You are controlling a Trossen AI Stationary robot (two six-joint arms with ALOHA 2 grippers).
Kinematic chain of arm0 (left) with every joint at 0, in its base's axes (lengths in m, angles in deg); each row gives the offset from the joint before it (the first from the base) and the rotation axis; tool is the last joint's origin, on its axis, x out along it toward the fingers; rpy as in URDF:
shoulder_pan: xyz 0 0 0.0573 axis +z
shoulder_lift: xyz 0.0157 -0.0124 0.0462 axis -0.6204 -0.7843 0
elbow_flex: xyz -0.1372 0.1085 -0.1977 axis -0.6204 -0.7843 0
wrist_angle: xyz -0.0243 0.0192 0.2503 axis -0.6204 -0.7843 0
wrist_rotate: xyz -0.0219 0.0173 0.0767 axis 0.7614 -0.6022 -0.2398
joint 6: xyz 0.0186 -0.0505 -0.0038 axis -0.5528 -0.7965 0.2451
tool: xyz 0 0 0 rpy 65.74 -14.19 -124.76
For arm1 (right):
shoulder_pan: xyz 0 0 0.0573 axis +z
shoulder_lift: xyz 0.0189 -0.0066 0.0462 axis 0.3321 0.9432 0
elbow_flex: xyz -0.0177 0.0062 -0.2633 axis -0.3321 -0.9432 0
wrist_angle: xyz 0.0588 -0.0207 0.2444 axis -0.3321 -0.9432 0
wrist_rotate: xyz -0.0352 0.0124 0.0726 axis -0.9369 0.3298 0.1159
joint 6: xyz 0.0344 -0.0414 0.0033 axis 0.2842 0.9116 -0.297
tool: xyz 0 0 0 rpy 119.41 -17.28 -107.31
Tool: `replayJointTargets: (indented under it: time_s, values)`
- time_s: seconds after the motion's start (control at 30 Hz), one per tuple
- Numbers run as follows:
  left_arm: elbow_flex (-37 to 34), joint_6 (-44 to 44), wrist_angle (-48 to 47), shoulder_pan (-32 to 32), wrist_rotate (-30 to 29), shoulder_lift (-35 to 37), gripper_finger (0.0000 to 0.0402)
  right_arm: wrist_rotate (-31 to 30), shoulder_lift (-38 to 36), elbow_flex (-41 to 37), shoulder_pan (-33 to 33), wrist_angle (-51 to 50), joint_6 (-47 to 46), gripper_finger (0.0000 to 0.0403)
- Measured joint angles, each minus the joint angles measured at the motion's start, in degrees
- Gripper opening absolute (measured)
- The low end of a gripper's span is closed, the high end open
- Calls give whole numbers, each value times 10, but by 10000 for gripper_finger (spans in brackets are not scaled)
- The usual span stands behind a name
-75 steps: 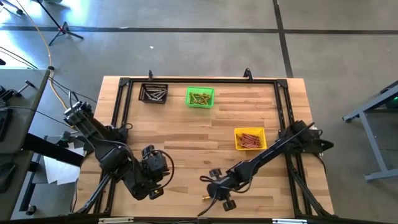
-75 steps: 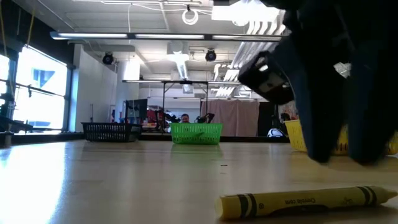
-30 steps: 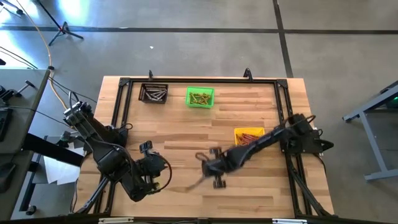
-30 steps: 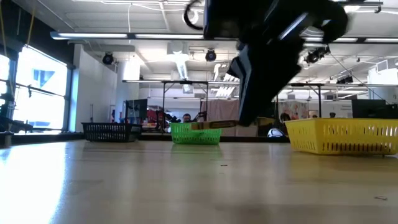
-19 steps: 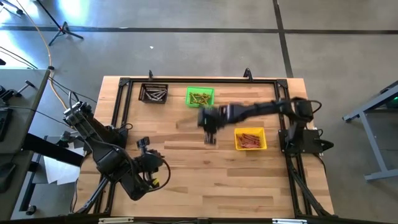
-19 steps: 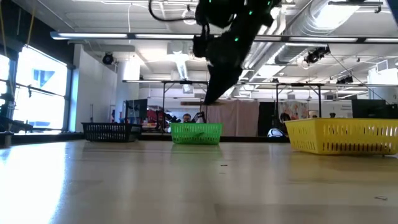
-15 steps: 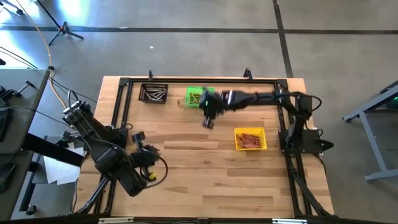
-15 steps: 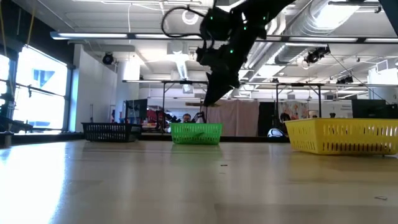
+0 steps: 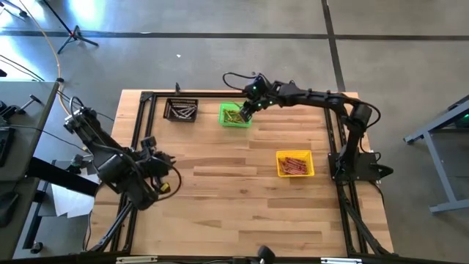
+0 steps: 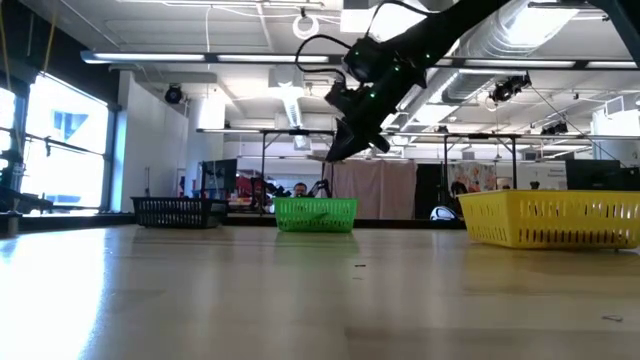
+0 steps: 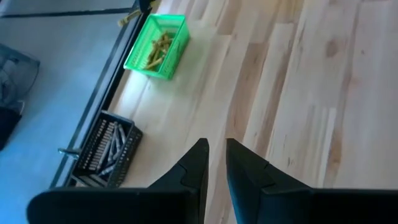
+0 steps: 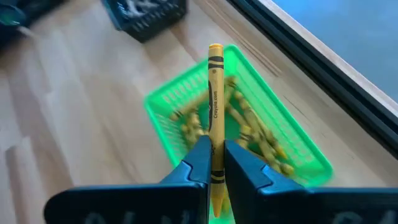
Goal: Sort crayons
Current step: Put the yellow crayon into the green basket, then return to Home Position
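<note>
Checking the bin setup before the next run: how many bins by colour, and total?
Green bin: 1
Yellow bin: 1
Black bin: 1
Total: 3
</note>
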Motion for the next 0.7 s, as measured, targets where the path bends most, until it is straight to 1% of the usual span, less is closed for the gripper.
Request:
replayJointTargets:
  time_s: [0.13, 0.2, 0.27, 0.37, 0.43, 0.5, 0.57, 0.63, 0.7]
  values:
    - [-36, -27, 6, 0, 0, 30, 45, 6, 0, 0, 11, 19, 5, 21]
    - [-48, -30, 12, 0, 0, 42, 45, 2, 1, 0, 15, 29, 9, 28]
    - [-57, -31, 15, 0, 0, 51, 45, 2, 2, 0, 16, 33, 4, 44]
    - [-61, -31, 13, 0, -3, 57, 45, 1, 2, 0, 16, 32, 1, 80]
    - [-61, -27, 13, 0, -4, 57, 45, 4, -1, 0, 15, 25, -22, 102]
    - [-61, -27, 12, 0, -4, 57, 45, 34, -13, 0, 15, 13, -61, 117]
    - [-61, -27, 10, 0, -4, 57, 45, 90, -35, 0, 15, 2, -98, 122]
    - [-61, -27, 7, 0, -12, 57, 45, 145, -64, 0, 20, -14, -100, 121]
    - [-61, -27, 2, 0, -23, 57, 45, 174, -95, 0, 32, -32, -85, 118]
